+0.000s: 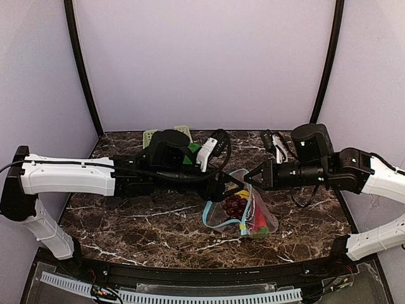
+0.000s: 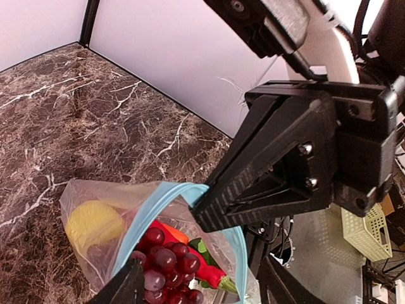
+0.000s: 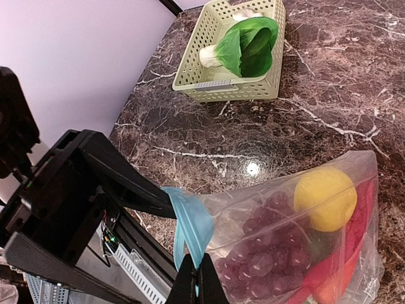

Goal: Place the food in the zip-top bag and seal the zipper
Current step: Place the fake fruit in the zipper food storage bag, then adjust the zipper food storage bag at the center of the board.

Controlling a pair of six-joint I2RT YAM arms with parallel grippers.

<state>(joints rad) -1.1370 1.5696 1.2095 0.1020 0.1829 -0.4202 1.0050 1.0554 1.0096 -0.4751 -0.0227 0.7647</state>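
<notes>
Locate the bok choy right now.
Top of the right wrist view: the bok choy lies in the pale green basket at the table's back left, apart from the zip-top bag.

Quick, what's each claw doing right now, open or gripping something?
Left gripper: open, holding nothing.
Right gripper: shut on the zipper of the zip-top bag.
</notes>
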